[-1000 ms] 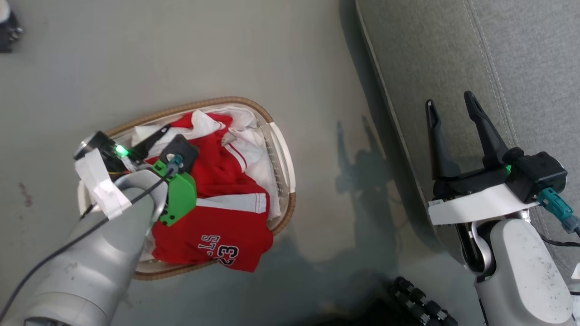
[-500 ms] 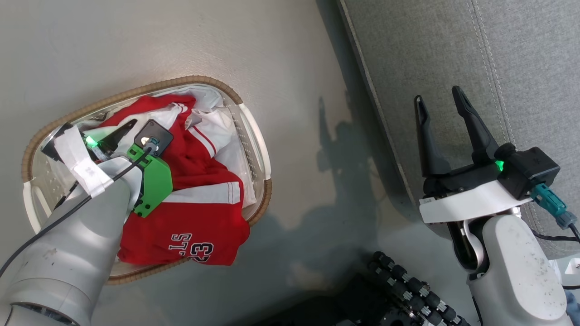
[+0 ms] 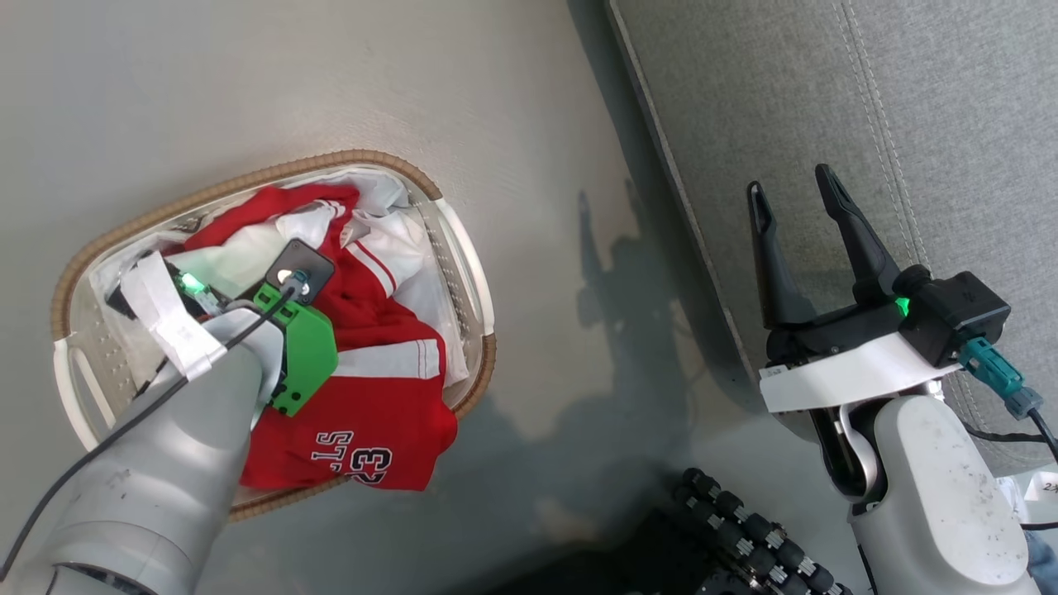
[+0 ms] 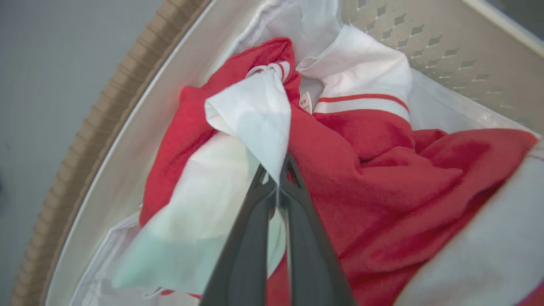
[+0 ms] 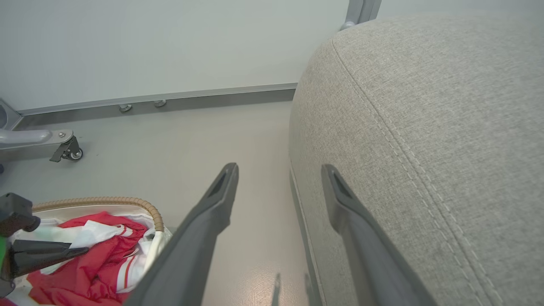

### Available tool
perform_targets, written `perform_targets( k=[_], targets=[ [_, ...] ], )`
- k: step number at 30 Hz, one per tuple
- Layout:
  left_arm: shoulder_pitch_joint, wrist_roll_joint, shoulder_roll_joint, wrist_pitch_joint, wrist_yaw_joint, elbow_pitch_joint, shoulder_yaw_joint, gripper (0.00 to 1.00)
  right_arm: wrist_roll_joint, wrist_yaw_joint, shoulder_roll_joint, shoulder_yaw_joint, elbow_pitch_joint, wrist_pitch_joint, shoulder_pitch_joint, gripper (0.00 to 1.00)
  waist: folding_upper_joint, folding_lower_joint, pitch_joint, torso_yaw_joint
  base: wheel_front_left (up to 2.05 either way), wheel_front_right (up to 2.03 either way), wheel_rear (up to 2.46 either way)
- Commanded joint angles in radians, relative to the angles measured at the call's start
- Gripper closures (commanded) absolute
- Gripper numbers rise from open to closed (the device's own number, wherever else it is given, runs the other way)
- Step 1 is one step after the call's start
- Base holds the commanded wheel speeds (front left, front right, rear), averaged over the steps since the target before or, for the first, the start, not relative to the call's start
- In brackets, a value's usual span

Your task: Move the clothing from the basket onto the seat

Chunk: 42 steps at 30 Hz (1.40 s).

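Clothing (image 3: 372,397) in red and white, its number 23 on a part draped over the rim, lies heaped in the basket (image 3: 91,372) on the floor (image 3: 248,74), beside the seat (image 3: 826,99) but apart from it. The left gripper (image 4: 275,180) is down in the basket, jaws clenched on a white fold of the clothing edged with red striped trim. The right gripper (image 3: 789,183) hangs over the seat's edge, jaws spread wide and holding nothing.
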Motion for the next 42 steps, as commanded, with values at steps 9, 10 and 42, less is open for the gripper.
perform_targets(
  k=[9,10,42],
  targets=[
    [0.081,-0.053,-0.052,-0.08,-0.002,-0.011,0.011,1.0,-0.045,-0.001,-0.003,-0.025,0.021,-0.005,0.033,0.0,0.0,-0.0001,-0.112,0.053,0.0,0.0,0.0],
    [0.092,-0.062,-0.059,-0.088,-0.003,-0.015,0.015,1.0,-0.053,-0.001,-0.002,-0.029,0.025,-0.005,0.04,0.0,0.0,-0.0001,-0.13,0.061,0.0,0.0,0.0],
    [0.318,-0.021,0.047,-0.118,-0.002,-0.586,-0.036,1.0,-0.212,-0.001,-0.003,-0.117,0.09,-0.005,0.333,0.0,0.0,-0.0001,-0.768,0.262,0.0,0.0,0.0]
  ],
)
